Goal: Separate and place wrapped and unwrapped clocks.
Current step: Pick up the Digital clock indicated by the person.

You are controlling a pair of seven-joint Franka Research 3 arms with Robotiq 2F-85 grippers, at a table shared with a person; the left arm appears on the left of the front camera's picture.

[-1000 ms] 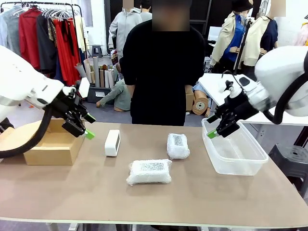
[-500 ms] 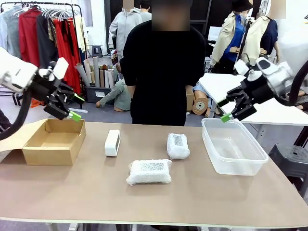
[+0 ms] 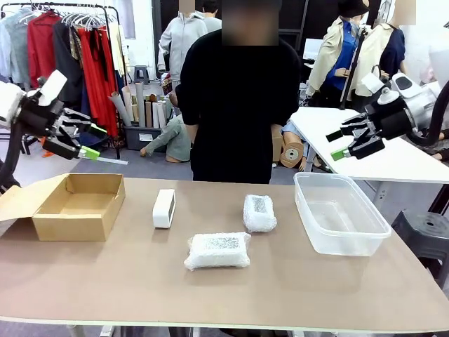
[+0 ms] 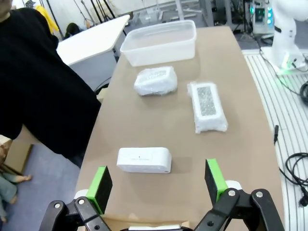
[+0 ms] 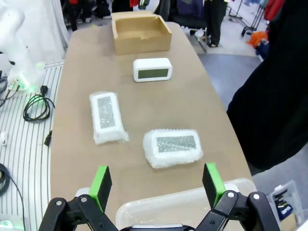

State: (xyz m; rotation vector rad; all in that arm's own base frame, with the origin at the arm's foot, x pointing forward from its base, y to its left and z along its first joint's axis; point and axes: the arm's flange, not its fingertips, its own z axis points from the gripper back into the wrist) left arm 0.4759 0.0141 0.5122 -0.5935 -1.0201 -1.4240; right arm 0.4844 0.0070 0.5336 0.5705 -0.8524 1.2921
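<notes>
The bare white clock [image 3: 164, 208] stands on edge on the brown table, left of centre; it also lies in the left wrist view [image 4: 144, 160] and the right wrist view [image 5: 152, 70]. A small bubble-wrap bundle [image 3: 259, 213] sits right of centre, and a long bundle [image 3: 217, 250] lies nearer the front; both appear from the wrists too, small bundle [image 4: 155, 80] [image 5: 173, 146], long bundle [image 4: 207, 106] [image 5: 107, 116]. My left gripper [image 3: 85, 140] hangs open, high above the cardboard box. My right gripper [image 3: 338, 144] is open, raised above the plastic tub. Neither holds anything.
An open cardboard box [image 3: 78, 207] sits at the table's left end, a clear plastic tub [image 3: 340, 213] at the right end. A person in black [image 3: 238, 105] stands at the far edge. Clothes racks and a white side table stand behind.
Both arms have lifted and drawn back outward: the left gripper rose up and left off the box, the right gripper rose up and right off the tub. The clocks have not moved.
</notes>
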